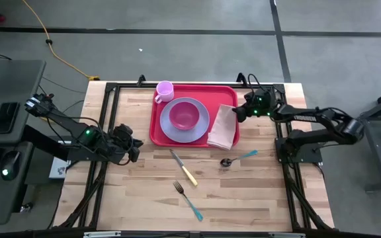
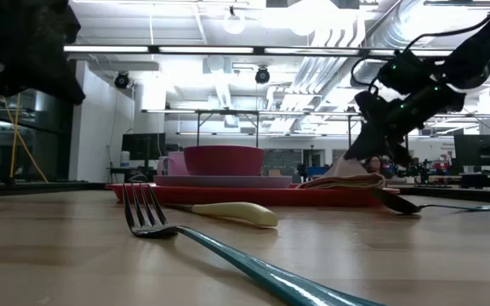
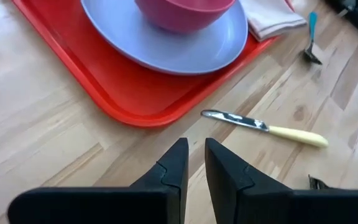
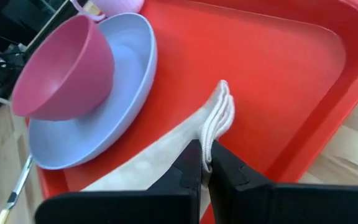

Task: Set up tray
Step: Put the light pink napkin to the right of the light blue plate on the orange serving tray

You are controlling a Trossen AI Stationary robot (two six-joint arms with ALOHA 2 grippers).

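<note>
Tray (image 1: pixel 156 129) sits at the far middle of the wooden table (image 1: pixel 256 192), red and wide, and it's already carrying a fair load: a lavender plate (image 1: pixel 204 125) with a pink bowl (image 1: pixel 184 114) resting in it, a pink cup (image 1: pixel 165 90) tucked in the tray's far left corner, and a cream napkin (image 1: pixel 224 127) lying along its right side, the napkin's near end reaching the tray's near rim. Over on the right, the right claw (image 4: pixel 206 163) is down at the napkin's far end, fingers pinched tight on the folded edge of the cloth, right there above the red tray floor. The left claw (image 3: pixel 194 163) hangs over bare table just off the tray's near left corner, its fingers a narrow slit apart with nothing between them. On the table nearer than the tray, the cutlery lies loose: a knife (image 1: pixel 184 168) with a pale yellow handle just beyond the tray's near edge, a fork (image 1: pixel 188 200) with a teal handle nearer still, and a spoon (image 1: pixel 237 158) with a teal handle to the right, close to the napkin's near end. None of the three touches the tray, and none touches another.
</note>
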